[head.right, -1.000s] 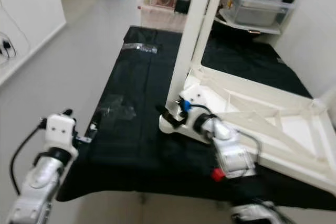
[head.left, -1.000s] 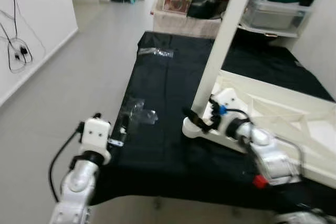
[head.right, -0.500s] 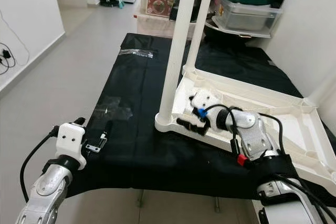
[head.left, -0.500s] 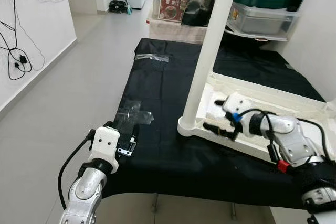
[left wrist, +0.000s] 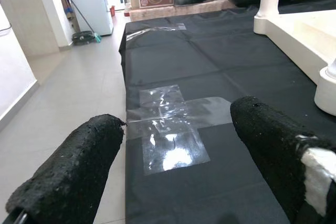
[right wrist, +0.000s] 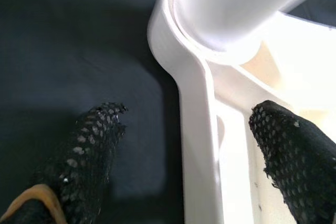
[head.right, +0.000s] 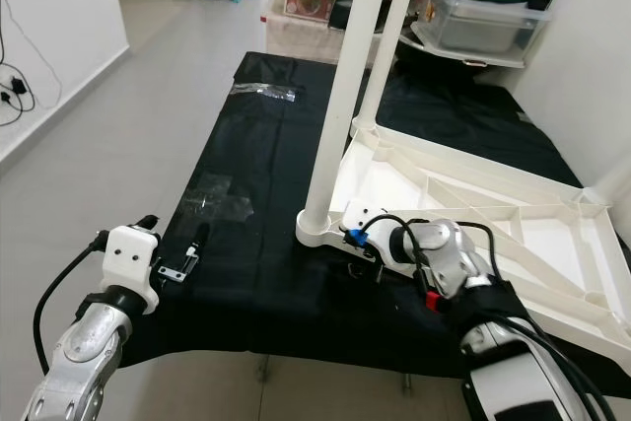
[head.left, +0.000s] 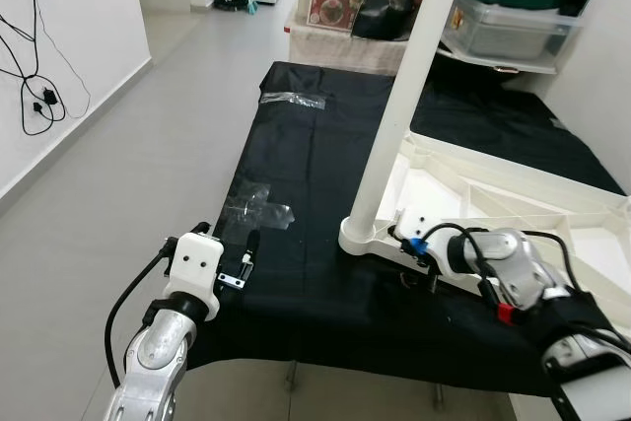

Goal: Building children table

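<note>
Nearest the camera, the left end effector (head.left: 240, 265) is held at the near left edge of the black-covered counter (head.left: 325, 194), well apart from the white table top (head.right: 513, 244). Its 2 fingers (left wrist: 84, 166) are spread wide with nothing between them, aimed along the cloth at strips of clear tape stuck flat just ahead.

Beside it, at the near corner of the table top, the right end effector (right wrist: 184, 145) is seen with its fingers spread, straddling the white rim: 1 finger over the black cloth outside the rim, the other over the inside of the frame. Whether the pads touch the plastic cannot be told.

The table top lies upside down on the counter, and 1 white leg (head.left: 409, 96) stands upright in the socket at that near corner. A second leg (head.right: 402, 7) rises at the corner behind it.

Beyond the table top, another strip of clear tape (head.left: 293, 99) lies on the far cloth, and storage boxes (head.left: 508, 22) are stacked past the counter's end.

The step in hand is judged to be steadying the frame at the fitted leg. For the next move, the rim would need to be pinched firmly, or a further leg fetched and seated in a free corner.
</note>
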Robot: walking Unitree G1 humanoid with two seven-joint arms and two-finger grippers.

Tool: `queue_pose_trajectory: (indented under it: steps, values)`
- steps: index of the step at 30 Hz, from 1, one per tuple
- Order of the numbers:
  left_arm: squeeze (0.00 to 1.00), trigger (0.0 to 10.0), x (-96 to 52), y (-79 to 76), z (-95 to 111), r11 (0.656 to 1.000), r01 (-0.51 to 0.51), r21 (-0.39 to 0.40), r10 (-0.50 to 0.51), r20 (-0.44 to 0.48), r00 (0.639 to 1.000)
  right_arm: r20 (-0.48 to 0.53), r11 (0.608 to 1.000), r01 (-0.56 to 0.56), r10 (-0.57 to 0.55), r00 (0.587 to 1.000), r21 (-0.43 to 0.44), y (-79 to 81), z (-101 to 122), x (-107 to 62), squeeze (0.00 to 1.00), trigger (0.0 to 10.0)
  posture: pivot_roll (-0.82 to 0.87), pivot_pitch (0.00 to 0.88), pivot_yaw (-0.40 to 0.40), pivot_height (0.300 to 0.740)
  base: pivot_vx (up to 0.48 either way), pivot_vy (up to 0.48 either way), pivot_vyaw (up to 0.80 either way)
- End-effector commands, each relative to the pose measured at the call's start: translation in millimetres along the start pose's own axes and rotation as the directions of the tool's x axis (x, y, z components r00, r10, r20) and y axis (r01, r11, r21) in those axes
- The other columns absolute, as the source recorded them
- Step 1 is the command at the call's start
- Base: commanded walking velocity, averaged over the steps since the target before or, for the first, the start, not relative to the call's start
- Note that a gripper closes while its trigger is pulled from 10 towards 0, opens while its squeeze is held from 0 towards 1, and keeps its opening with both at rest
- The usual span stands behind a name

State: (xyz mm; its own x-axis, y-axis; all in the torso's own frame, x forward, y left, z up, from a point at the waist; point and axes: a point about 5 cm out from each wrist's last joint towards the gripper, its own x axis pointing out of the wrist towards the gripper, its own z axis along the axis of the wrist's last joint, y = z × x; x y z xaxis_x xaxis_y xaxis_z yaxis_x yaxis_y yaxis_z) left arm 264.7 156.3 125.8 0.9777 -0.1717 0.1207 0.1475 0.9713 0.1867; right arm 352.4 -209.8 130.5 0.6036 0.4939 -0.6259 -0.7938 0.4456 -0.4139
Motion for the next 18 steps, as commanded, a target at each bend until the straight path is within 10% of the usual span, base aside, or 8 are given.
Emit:
queue_pose_trajectory:
  steps: [1, 2, 3, 4, 6, 18]
  values:
    - [0.0, 10.0, 0.0, -2.3, -0.2, 1.0, 0.011, 0.004, -0.011, -0.003, 1.0, -0.035, 1.0, 0.007, -0.007, 0.999, 0.007, -0.6, -3.3, 1.5, 0.0, 10.0, 0.09, 0.0, -0.139, 0.74, 0.0, 0.0, 0.0]
    - [0.0, 10.0, 0.3, -2.4, -0.1, 1.0, 0.011, 0.004, -0.011, -0.003, 1.0, -0.044, 1.0, 0.003, -0.003, 0.999, 0.009, -0.4, -3.7, 2.2, 0.0, 10.0, 0.09, 0.0, -0.139, 0.74, 0.0, 0.0, 0.0]
    - [0.0, 10.0, 0.7, -2.5, 0.0, 1.0, 0.011, 0.004, -0.011, -0.003, 1.0, -0.059, 1.0, -0.023, 0.023, 0.998, 0.002, 1.4, -6.0, 2.2, 0.0, 6.9, 0.09, 0.0, -0.141, 0.74, 0.0, 0.0, 0.0]
    - [0.0, 10.0, 1.0, -2.4, -0.2, 1.0, 0.011, 0.004, -0.011, -0.004, 1.0, -0.071, 0.999, -0.04, 0.04, 0.997, -0.004, 2.5, -7.8, 2.0, 0.0, 6.9, 0.09, 0.0, -0.142, 0.74, 0.0, 0.0, 0.0]
    - [0.0, 10.0, 0.8, -2.4, -0.9, 1.0, 0.011, 0.005, -0.01, -0.007, 1.0, -0.085, 0.998, -0.068, 0.067, 0.994, -0.011, 3.6, -10.7, 1.1, 0.0, 0.9, 0.09, 0.0, -0.145, 0.74, 0.0, 0.0, 0.0]
    - [0.0, 10.0, -1.1, -7.9, -5.7, 1.0, 0.014, -0.003, -0.014, -0.028, 1.0, -0.178, 0.976, -0.09, 0.054, 0.982, -0.201, -11.8, -16.6, -13.4, 0.0, 0.0, 0.07, 0.0, -0.153, 0.74, 0.0, 0.0, 0.0]
